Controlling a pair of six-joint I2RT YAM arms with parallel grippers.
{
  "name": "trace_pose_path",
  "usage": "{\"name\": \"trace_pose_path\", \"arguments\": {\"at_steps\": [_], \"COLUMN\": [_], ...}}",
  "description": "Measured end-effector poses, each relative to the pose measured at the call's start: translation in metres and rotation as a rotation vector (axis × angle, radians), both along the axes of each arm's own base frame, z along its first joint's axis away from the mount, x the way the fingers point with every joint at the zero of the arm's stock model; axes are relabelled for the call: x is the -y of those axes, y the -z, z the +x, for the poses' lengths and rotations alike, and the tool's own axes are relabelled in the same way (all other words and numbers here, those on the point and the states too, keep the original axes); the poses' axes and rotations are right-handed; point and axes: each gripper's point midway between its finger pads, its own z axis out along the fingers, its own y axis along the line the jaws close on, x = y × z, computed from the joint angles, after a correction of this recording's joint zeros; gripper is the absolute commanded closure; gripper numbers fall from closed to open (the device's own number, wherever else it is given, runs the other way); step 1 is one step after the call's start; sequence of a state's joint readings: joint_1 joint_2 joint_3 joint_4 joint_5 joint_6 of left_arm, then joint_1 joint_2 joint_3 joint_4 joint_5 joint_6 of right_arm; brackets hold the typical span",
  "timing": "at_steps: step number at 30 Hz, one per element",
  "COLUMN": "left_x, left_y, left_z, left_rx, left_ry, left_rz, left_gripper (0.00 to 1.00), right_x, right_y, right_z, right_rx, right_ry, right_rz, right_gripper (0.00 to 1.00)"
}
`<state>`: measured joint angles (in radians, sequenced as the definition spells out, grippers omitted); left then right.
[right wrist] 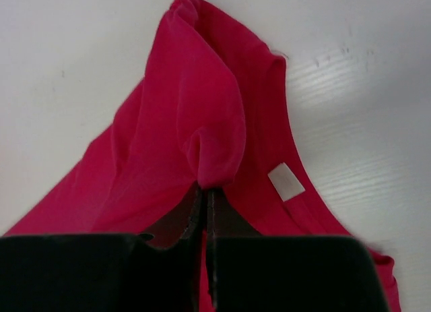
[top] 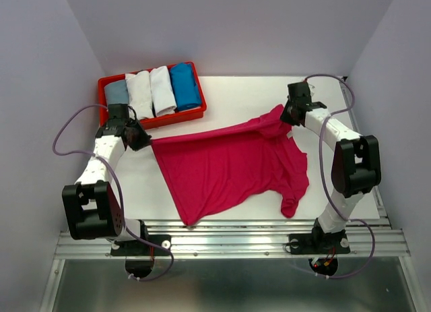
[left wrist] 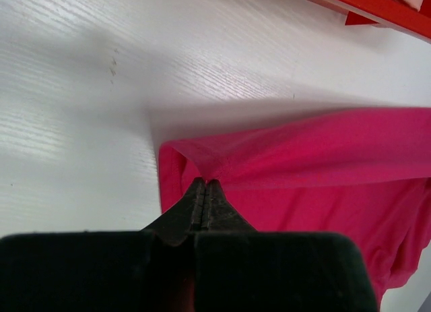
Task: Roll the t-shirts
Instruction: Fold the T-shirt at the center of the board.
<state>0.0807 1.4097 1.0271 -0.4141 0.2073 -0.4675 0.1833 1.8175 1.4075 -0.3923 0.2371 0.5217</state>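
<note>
A magenta-pink t-shirt [top: 229, 167] lies spread on the white table, its far edge pulled taut between my two grippers. My left gripper [top: 143, 138] is shut on the shirt's left corner, seen up close in the left wrist view [left wrist: 205, 182], with the pink shirt [left wrist: 316, 164] stretching away to the right. My right gripper [top: 288, 115] is shut on a bunched fold near the collar [right wrist: 209, 187]; the pink shirt [right wrist: 195, 110] shows a white label [right wrist: 285, 180]. Rolled grey-blue [top: 116, 91], white [top: 140, 93], white [top: 162, 89] and bright blue [top: 184, 85] t-shirts lie side by side.
The rolled shirts sit in a red plastic tray [top: 182, 118] at the table's far left, just behind my left gripper; its edge shows in the left wrist view [left wrist: 377, 5]. A metal rail [top: 222, 241] runs along the near edge. Grey walls enclose the table.
</note>
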Motion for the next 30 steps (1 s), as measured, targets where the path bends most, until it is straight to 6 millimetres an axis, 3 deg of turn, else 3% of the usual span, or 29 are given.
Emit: {"name": "trace_pose_path", "arguments": {"at_steps": [5,14,24,30], "left_x": [0.001,0.002,0.01,0.016], "left_y": [-0.005,0.0,0.006,0.005], "left_z": [-0.009,-0.022,-0.045,-0.056], "left_rx": [0.004,-0.018,-0.045,-0.051], "left_ry": [0.002,0.005,0.02,0.034], "left_rz": [0.001,-0.001,-0.017,-0.029], "left_gripper": [1.0,1.0,1.0,1.0], "right_x": [0.003,0.006,0.016,0.018], "right_y": [0.021,0.003,0.029,0.03], "right_z": [-0.034,-0.058,-0.11,-0.116], "right_rx": [-0.076,-0.043,-0.131,-0.135], "right_ry": [0.016,0.046,0.057,0.064], "right_rz": [0.015,0.05,0.037,0.03], "right_gripper": [0.99,0.99,0.99,0.99]}}
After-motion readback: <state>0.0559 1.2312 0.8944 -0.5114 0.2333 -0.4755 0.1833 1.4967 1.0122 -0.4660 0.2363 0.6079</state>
